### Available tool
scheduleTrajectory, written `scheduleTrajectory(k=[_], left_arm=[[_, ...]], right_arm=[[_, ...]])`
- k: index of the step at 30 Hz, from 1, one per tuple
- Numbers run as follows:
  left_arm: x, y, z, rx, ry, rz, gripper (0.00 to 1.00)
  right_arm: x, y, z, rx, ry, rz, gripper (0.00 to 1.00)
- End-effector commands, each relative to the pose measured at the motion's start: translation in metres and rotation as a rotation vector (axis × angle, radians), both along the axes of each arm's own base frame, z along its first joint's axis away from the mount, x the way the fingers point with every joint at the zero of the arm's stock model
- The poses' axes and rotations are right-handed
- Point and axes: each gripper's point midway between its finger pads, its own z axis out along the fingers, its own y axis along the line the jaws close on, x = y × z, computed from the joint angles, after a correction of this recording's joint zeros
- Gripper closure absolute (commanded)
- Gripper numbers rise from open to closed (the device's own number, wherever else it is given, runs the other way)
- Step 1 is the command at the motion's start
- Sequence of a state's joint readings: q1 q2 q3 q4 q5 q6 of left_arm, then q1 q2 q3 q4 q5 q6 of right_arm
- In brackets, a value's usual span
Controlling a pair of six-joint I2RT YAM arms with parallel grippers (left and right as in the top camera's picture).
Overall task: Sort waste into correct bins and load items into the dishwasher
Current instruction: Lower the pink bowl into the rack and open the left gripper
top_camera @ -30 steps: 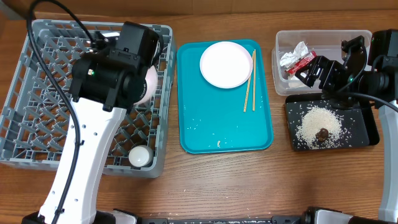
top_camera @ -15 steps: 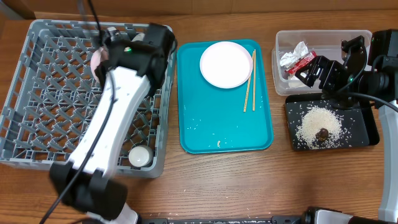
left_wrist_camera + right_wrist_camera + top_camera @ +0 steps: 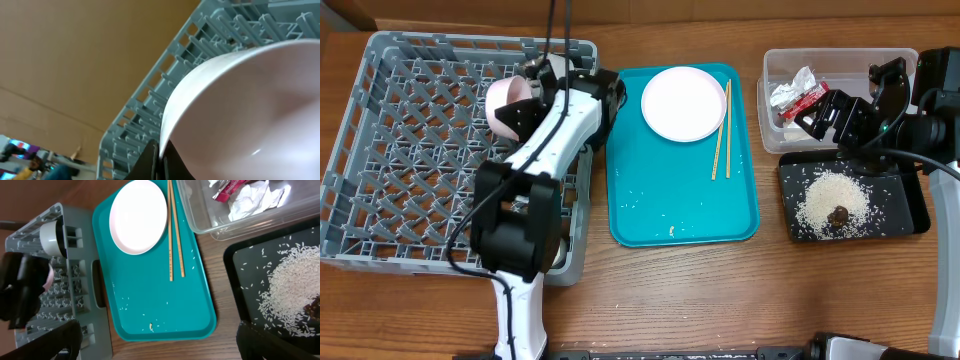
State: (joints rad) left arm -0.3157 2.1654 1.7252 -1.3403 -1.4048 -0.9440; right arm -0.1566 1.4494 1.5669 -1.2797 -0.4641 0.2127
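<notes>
My left gripper (image 3: 532,88) is shut on the rim of a pale-pink bowl (image 3: 505,107). It holds the bowl tilted on edge above the far right part of the grey dish rack (image 3: 380,150). In the left wrist view the bowl (image 3: 250,110) fills the lower right of the frame and the fingers (image 3: 160,157) pinch its rim. My right gripper (image 3: 817,112) is open and empty, between the clear tub (image 3: 840,62), which holds the red-and-silver wrapper (image 3: 795,97), and the black tray (image 3: 910,215). That tray holds rice (image 3: 830,195) and a brown lump (image 3: 838,214). A white plate (image 3: 683,103) and chopsticks (image 3: 722,130) lie on the teal tray (image 3: 680,200).
My left arm (image 3: 525,220) stretches from the table's front edge across the rack's right side. A few rice grains (image 3: 150,326) lie on the near end of the teal tray. Bare wood table (image 3: 720,290) runs along the front.
My left arm has swung down and back over the rack, carrying the bowl from the rack's right-middle toward its far edge. The right arm has not moved.
</notes>
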Motion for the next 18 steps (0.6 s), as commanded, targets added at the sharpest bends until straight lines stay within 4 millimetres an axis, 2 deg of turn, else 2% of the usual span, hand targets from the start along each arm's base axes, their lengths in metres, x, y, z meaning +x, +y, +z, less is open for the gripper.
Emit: scheduleTrajectory(k=[1,5,12,18], left_arm=[[0.005,0.004,-0.002,0.087,-0.011,-0.007,0.96],[0.006,0.003,-0.006,0.092,0.003,-0.01,0.96],[0.002,0.004,0.005,0.166,0.075,-0.03,0.96],[-0.008,-0.001,-0.011,0.079,0.149,-0.016,0.96]], right_arm=[[0.001,-0.002,0.001,-0.007,-0.006,-0.002,0.0],[0.001,-0.002,0.001,-0.007,-0.006,-0.002,0.0],[0.001,-0.002,0.001,-0.007,-0.006,-0.002,0.0],[0.001,-0.002,0.001,-0.007,-0.006,-0.002,0.0]])
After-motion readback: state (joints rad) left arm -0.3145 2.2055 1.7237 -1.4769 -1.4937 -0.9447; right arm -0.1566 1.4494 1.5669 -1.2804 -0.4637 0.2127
